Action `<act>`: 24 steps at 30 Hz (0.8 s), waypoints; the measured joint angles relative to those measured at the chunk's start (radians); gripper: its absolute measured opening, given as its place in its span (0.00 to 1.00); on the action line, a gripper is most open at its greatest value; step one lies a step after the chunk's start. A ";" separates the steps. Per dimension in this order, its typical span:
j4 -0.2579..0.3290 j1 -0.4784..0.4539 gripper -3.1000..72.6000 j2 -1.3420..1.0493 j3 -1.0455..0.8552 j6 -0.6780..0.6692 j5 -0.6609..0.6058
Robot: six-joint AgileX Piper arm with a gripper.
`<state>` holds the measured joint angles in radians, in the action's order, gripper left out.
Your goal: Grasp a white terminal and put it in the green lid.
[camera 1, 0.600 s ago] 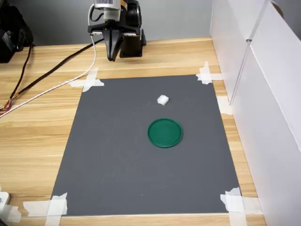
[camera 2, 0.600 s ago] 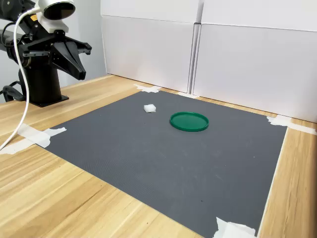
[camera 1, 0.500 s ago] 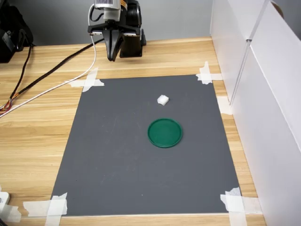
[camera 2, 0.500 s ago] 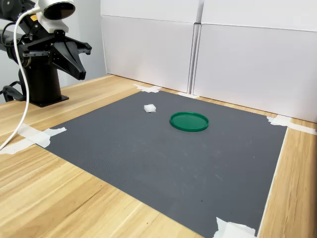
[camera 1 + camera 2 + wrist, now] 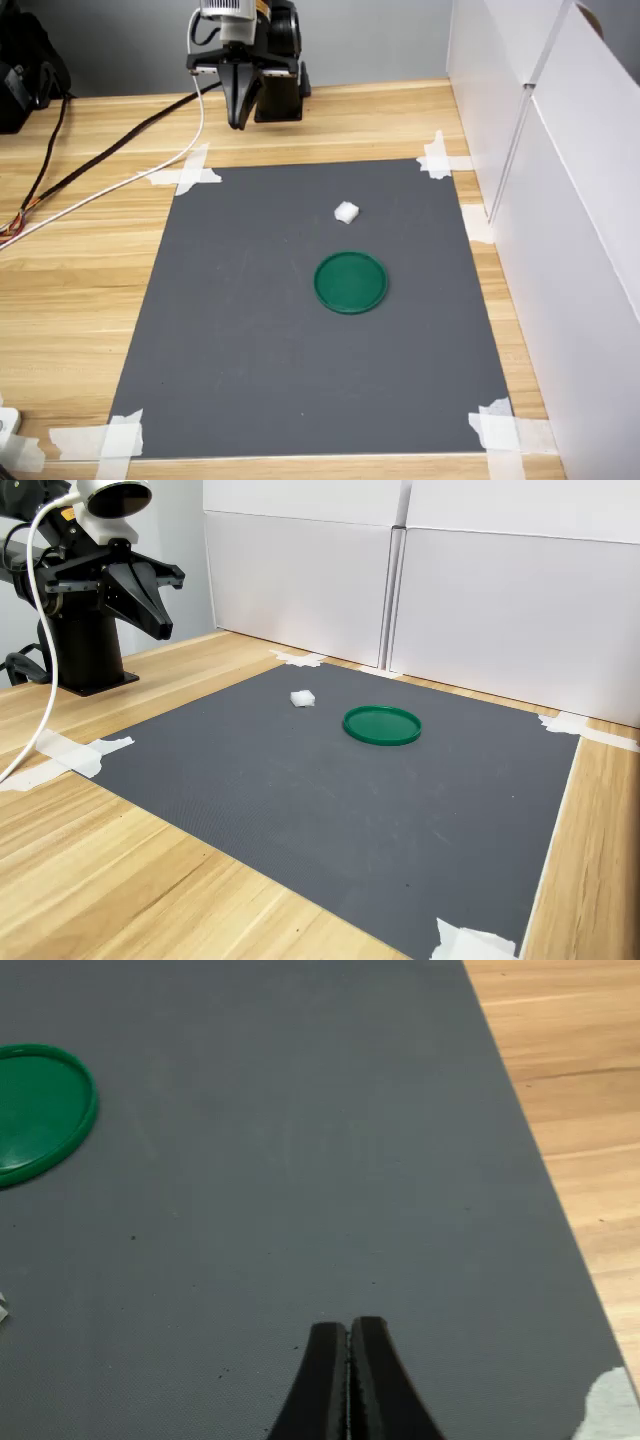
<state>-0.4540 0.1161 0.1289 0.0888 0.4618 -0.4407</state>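
From my wrist view, the green lid (image 5: 40, 1110) is cut off at the frame edge, and the white terminal (image 5: 3, 1308) shows only as a sliver. In both exterior views the terminal's shape is too small to make out.

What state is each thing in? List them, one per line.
gripper: shut, empty, raised above the wood beyond the mat's edge.
white terminal: loose on the mat, apart from the lid, not grasped.
green lid: flat on the mat, rim up, nothing in it.
grey mat: flat, corners taped to the table.
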 joint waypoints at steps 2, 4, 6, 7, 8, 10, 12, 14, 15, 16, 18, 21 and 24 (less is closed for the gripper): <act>0.002 0.000 0.01 0.037 0.035 -0.001 -0.016; 0.009 0.000 0.01 0.086 0.068 -0.009 -0.023; 0.023 0.000 0.01 0.144 0.107 -0.036 -0.038; 0.034 0.000 0.01 0.174 0.127 -0.060 -0.043; 0.046 0.000 0.01 0.199 0.143 -0.087 -0.048; 0.078 0.000 0.01 0.261 0.183 -0.155 -0.050; 0.113 0.000 0.01 0.315 0.227 -0.225 -0.050; 0.153 0.000 0.01 0.375 0.273 -0.307 -0.050; 0.171 0.000 0.01 0.405 0.296 -0.348 -0.050; 0.190 0.000 0.01 0.435 0.318 -0.380 -0.050; 0.213 0.000 0.01 0.499 0.354 -0.449 -0.050; 0.235 0.000 0.01 0.594 0.403 -0.517 -0.050; 0.240 0.000 0.01 0.674 0.439 -0.562 -0.051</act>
<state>-0.2136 0.1161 0.8033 0.5276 -0.0998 -0.4920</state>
